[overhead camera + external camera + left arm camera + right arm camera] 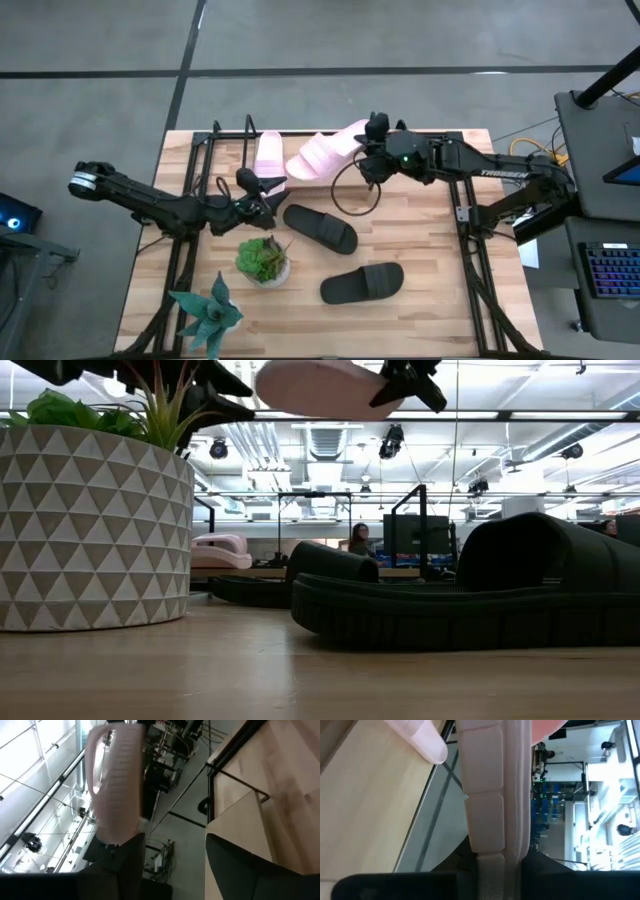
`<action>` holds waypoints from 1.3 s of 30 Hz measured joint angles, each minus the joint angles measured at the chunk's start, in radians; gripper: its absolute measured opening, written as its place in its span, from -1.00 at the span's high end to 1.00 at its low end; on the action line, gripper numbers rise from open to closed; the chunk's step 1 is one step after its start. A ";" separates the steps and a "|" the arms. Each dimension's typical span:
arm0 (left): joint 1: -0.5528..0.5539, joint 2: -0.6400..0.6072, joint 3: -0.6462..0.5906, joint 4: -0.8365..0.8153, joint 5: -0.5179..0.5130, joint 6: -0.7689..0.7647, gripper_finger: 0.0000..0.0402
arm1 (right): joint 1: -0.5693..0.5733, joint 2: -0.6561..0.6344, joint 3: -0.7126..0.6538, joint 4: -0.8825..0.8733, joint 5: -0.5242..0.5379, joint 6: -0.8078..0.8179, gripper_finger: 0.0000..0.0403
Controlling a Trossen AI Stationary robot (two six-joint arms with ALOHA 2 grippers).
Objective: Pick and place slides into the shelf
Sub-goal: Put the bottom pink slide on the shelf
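High view: right gripper [368,150] clamps a raised pink slide [322,156] beside the shelf [232,175]; left gripper [258,197] spread apart, empty.

pink slide [320,387] cut off at top edge, planter [95,525] cropped left

The table [430,300] is showing a pale, smooth butcher-block wood top, its narrow strips running side by side under a light satin sheen. The two pink slides [268,152] [325,155] are looking like soft matt foam, one with a ribbed, grooved sole. The black slides [320,228] [362,283] are appearing matt and rubbery. The shelf [215,160] is showing thin black metal wire. The plant pot [95,530] is displaying a matt triangle-patterned surface.
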 joint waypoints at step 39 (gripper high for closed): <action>0.025 -0.020 0.052 0.025 0.142 0.184 -0.01 | -0.052 -0.002 -0.167 0.187 -0.363 0.047 0.73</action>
